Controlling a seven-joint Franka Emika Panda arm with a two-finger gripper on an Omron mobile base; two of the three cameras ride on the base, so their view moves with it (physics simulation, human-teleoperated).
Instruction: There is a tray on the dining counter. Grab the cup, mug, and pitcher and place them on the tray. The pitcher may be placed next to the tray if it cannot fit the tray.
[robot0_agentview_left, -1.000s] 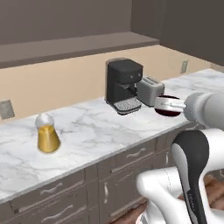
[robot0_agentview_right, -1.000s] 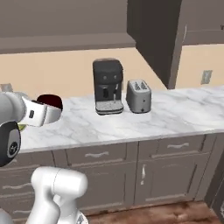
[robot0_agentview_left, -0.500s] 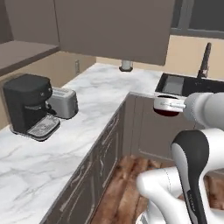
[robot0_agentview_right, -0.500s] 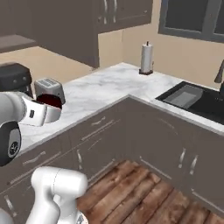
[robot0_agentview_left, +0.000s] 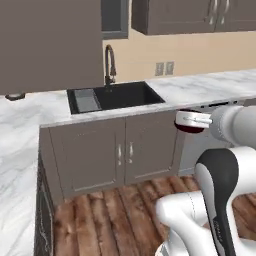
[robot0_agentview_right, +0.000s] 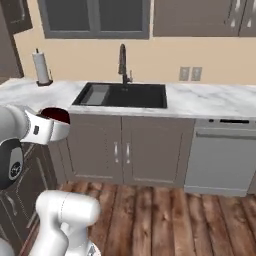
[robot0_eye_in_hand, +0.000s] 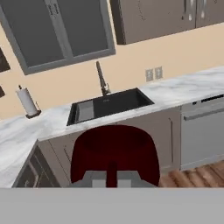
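1. The mug (robot0_eye_in_hand: 114, 153) is dark maroon, held in the air in front of the sink cabinets, clear of any counter. In the hand view its open mouth faces the camera and hides most of the cabinet doors behind it.
2. The gripper (robot0_eye_in_hand: 113, 177) is clamped on the mug, with its fingers on the handle, on the side nearest the camera. In the left base view the mug (robot0_agentview_left: 189, 128) shows as a dark red sliver under the white hand at the end of the arm; in the right base view its rim (robot0_agentview_right: 56, 115) peeks over the white wrist.
3. Behind the mug sits a black sink (robot0_agentview_right: 121, 95) sunk into a marble worktop (robot0_agentview_right: 215, 100), with a dark curved faucet (robot0_agentview_right: 123, 64) at its back edge.
4. A paper towel roll (robot0_agentview_right: 42, 68) stands upright on the worktop, well to the left of the sink.
5. A dishwasher (robot0_agentview_right: 222, 156) is set under the worktop beside the grey cabinet doors (robot0_agentview_right: 122, 150).
6. The floor (robot0_agentview_right: 165, 220) is brown wood planks.
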